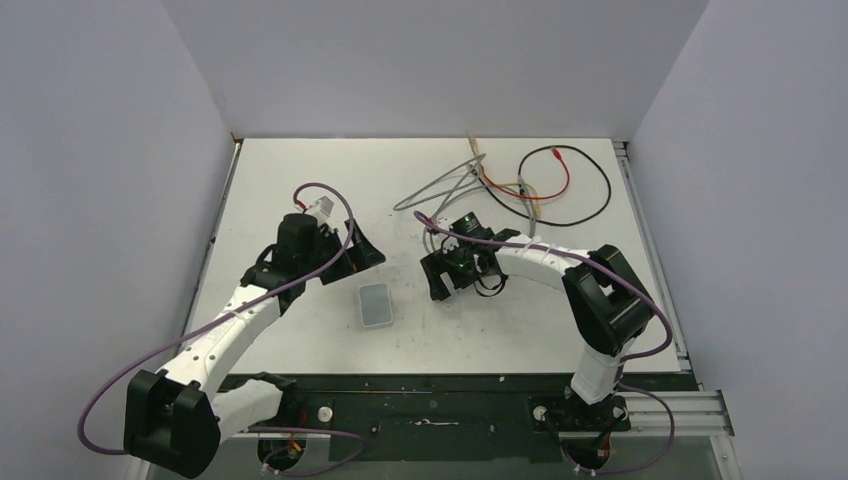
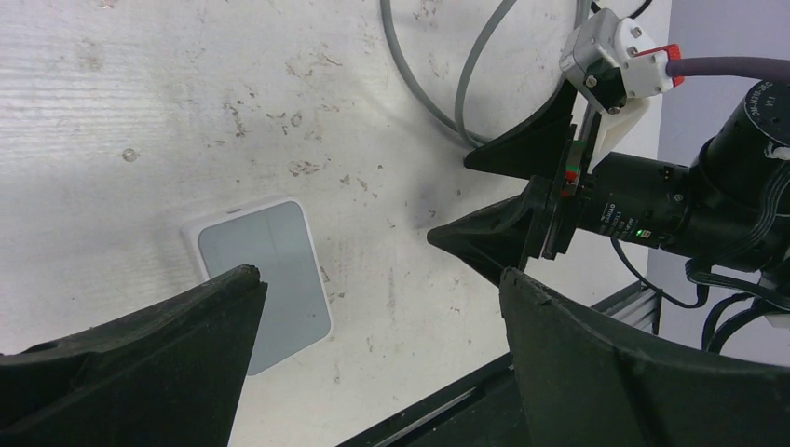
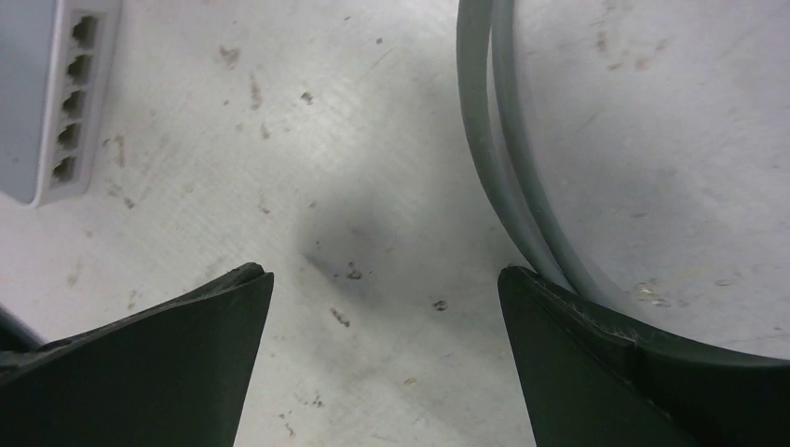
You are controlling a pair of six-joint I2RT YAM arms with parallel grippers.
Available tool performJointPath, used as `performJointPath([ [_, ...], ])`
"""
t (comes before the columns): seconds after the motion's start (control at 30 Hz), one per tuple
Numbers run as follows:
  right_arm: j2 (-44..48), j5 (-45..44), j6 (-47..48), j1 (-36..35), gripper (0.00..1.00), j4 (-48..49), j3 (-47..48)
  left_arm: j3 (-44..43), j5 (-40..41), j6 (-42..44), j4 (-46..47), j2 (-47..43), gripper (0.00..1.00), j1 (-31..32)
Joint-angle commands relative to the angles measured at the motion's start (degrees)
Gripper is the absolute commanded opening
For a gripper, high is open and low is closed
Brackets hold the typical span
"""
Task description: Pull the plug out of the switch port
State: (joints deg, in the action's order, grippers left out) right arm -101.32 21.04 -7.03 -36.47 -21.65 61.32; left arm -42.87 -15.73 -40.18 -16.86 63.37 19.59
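Note:
The switch [image 1: 375, 303] is a small flat pale grey box lying on the table between the two arms. Its port row [image 3: 74, 101] shows at the upper left of the right wrist view; every socket I see there is empty. The plug is out of view. My left gripper [image 1: 352, 255] hovers just behind and left of the switch [image 2: 270, 279], open [image 2: 380, 275] with only table between its fingers. My right gripper [image 1: 462, 280] is open [image 3: 384, 272] to the right of the switch, holding nothing. Two grey cables [image 3: 498, 140] run past its right finger.
Loose grey, black, red and tan cables [image 1: 530, 185] lie tangled at the back right of the table. The dark front rail [image 1: 450, 385] runs along the near edge. White walls close in the back and sides.

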Motion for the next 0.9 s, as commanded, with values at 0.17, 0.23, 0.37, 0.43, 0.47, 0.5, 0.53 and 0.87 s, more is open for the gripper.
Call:
performJointPath([
  [0.17,-1.7,-14.8,2.5,0.3,0.95,4.6,2.8,2.5,1.9,-1.5,1.7,-7.9,0.96,-5.4],
  [0.23,-1.0,-14.1,2.5,0.2,0.90,5.5,2.6,3.7,2.6,-1.9,2.6,-10.2,0.96,-6.9],
  [0.37,2.6,-12.7,1.5,0.1,0.90,8.6,-0.7,5.6,7.8,-3.0,3.1,-15.5,0.96,-9.2],
  [0.43,5.1,-12.7,0.9,0.1,0.90,10.1,-2.4,6.5,11.7,-3.6,2.9,-17.7,0.96,-9.9],
  [0.47,6.2,-12.6,0.8,0.0,0.90,10.6,-3.1,7.0,13.7,-3.8,2.8,-18.5,0.96,-10.0],
  [0.5,7.3,-12.6,0.7,0.1,0.90,10.9,-3.8,7.5,15.0,-3.9,2.9,-19.4,0.96,-10.0],
  [0.53,8.4,-12.4,0.4,0.1,0.90,11.4,-4.5,8.2,17.3,-3.9,3.2,-20.2,0.96,-10.1],
  [0.87,16.8,-7.3,-2.6,0.2,0.90,17.2,-11.3,17.5,28.4,-2.5,9.2,-31.7,0.96,-10.1],
])
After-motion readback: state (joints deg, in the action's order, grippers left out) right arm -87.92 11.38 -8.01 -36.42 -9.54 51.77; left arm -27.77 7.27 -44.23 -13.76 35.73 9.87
